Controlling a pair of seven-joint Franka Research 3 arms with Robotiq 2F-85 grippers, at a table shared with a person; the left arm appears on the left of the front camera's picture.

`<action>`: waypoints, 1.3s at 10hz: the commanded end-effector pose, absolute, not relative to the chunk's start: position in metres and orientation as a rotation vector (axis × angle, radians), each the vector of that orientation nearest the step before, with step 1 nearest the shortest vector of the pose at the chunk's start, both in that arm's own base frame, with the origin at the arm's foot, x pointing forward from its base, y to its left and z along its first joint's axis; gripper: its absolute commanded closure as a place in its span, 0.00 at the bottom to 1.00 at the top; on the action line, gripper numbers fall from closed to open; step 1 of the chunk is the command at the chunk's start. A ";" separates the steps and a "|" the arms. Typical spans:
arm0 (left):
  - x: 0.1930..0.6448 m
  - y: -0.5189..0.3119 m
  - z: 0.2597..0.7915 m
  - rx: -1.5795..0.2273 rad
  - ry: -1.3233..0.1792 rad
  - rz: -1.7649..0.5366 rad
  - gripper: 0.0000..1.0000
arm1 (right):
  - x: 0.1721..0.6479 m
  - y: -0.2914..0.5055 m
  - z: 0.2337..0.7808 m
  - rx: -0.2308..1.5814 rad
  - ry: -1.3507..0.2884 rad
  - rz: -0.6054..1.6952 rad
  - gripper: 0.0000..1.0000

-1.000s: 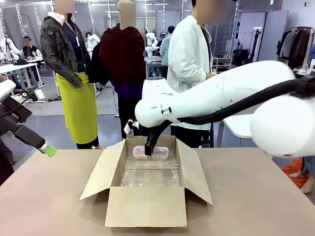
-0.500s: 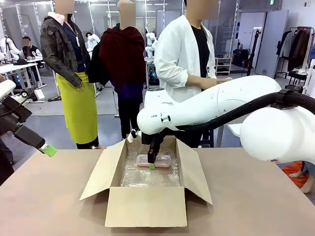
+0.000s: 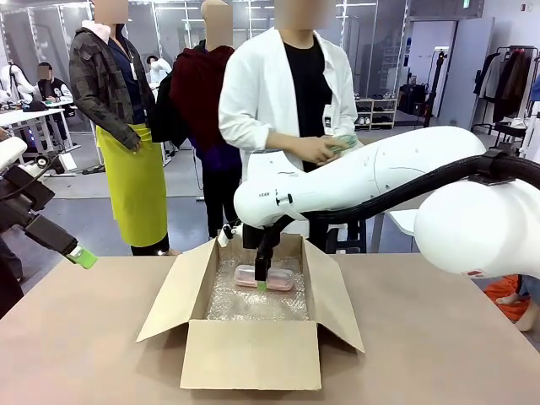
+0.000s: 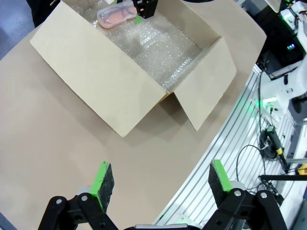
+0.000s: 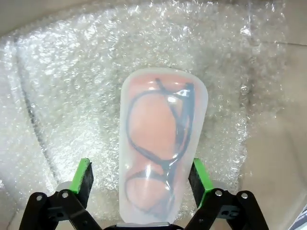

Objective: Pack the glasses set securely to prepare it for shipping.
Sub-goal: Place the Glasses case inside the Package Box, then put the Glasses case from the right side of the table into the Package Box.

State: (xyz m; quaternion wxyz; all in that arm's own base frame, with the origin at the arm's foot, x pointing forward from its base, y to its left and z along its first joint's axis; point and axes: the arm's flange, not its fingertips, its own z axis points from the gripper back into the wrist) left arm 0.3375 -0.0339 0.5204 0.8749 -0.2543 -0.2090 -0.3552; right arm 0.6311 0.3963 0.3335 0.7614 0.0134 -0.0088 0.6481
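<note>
Pink glasses case point(image 5: 163, 148) lies between parted right jaws, seemingly untouched.

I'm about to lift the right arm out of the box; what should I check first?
1. Pink case lies flat on the bubble wrap: ok.
2. Right jaws open, straddling the case: ok.
3. Both pads clear of the case: cannot tell; one sits close.
4. Box flaps open: ok.
5. Left jaws open, away from the box: ok.
6. Second case packed: not ok; the person's hands hold a pale green thing.
</note>
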 end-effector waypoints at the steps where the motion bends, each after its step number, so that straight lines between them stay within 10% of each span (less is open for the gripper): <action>1: 0.337 -0.032 0.521 -0.561 -0.444 -0.765 0.00 | 0.620 0.393 0.354 0.054 -0.030 1.434 0.00; 13: 0.337 -0.032 0.521 -0.561 -0.444 -0.765 0.00 | 0.631 0.396 0.333 0.029 -0.019 1.410 0.00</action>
